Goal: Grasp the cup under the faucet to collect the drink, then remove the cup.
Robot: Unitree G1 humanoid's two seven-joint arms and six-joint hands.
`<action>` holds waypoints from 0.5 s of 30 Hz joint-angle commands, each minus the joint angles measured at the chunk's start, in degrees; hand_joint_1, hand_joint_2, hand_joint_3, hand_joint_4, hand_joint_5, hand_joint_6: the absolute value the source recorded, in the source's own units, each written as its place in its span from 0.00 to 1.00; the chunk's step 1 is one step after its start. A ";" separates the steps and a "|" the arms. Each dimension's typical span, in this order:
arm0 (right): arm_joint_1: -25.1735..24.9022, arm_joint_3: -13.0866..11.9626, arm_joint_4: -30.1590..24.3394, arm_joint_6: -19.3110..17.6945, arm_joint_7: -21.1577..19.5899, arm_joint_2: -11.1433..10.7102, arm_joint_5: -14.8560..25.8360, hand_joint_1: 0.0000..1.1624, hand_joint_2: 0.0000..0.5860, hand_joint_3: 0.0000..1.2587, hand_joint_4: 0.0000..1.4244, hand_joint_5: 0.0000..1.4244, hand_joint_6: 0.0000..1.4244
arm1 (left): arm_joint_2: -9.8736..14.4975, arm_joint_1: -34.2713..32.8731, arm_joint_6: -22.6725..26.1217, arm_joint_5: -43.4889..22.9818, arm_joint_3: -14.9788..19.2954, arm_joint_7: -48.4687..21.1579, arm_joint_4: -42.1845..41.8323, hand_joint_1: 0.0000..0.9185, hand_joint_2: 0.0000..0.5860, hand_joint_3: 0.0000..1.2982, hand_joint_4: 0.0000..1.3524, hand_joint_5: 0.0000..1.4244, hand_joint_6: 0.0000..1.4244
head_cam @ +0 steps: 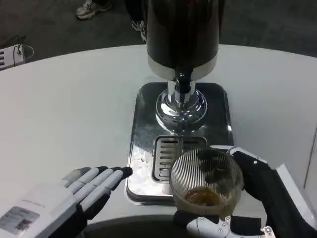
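Observation:
A ribbed clear cup (207, 181) with a little brown drink at its bottom is held up above the front edge of the steel drip tray (143, 144), just before the grille. My right hand (257, 198) grips it from the right, fingers wrapped around its side and front. The faucet (183, 84) juts from the dark dispenser (182, 34) above and behind the cup. My left hand (84, 191) is held above the table left of the tray, fingers apart, holding nothing.
The white table (64, 109) stretches wide to the left and right of the dispenser. Shoes of people (91, 8) show on the dark floor beyond the far edge. A white object (12, 54) lies at the far left.

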 commanded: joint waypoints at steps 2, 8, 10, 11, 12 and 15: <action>0.43 -1.31 -2.35 -1.43 0.50 0.19 0.70 0.85 0.36 0.86 0.92 0.98 0.97 | -0.19 -0.96 2.18 2.78 -1.94 -0.24 -0.99 0.00 0.12 0.00 0.00 0.00 0.00; 0.50 -2.78 -3.39 -0.75 0.91 0.34 0.30 0.85 0.36 0.86 0.92 0.98 0.97 | -0.11 -2.68 4.77 3.05 -4.22 -0.79 -1.77 0.00 0.13 0.00 0.00 0.00 0.00; 0.26 -3.38 -3.81 -0.18 1.12 0.37 -0.04 0.85 0.36 0.86 0.92 0.98 0.97 | 0.04 -3.40 5.44 2.66 -5.27 -1.19 -1.86 0.00 0.14 0.00 0.00 0.00 0.00; 0.18 -3.60 -3.90 0.00 1.28 0.35 -0.18 0.85 0.36 0.86 0.92 0.98 0.97 | 0.06 -3.74 5.94 2.64 -5.84 -1.53 -2.00 0.00 0.14 0.00 0.00 0.00 0.00; 0.17 -3.80 -3.93 0.18 1.45 0.36 -0.22 0.85 0.36 0.86 0.92 0.98 0.97 | 0.07 -3.96 6.31 2.65 -6.21 -1.77 -2.11 0.00 0.15 0.00 0.00 0.00 0.00; 0.66 -4.91 -3.80 -0.02 1.87 0.14 0.30 0.85 0.36 0.86 0.92 0.98 0.97 | -0.81 -4.83 7.71 3.33 -7.82 -1.70 -2.93 0.00 0.16 0.00 0.00 0.00 0.00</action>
